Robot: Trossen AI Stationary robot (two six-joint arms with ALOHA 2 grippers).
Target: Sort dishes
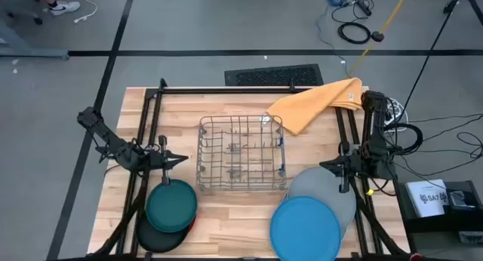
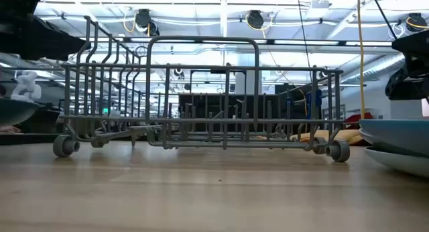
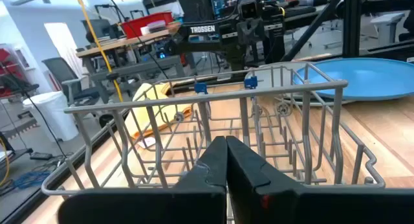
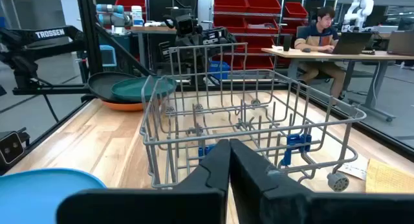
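Flanking the empty grey wire dish rack [image 1: 241, 154], left gripper [image 1: 179, 160] and right gripper [image 1: 327, 166] with fingers pressed together; best opened wide before approaching a stacked round dark teal plate [image 1: 171, 204].

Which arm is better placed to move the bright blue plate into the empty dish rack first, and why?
The right. Its right gripper, fingers shut, hovers beside the bright blue plate on the table's right side. The left gripper, also shut, sits across the dish rack, above the dark teal plate.

Our left gripper [image 1: 183, 159] sits at nine o'clock, fingers pressed together, pointing toward three. Our right gripper [image 1: 323, 166] at three mirrors it, fingers together, pointing toward nine.
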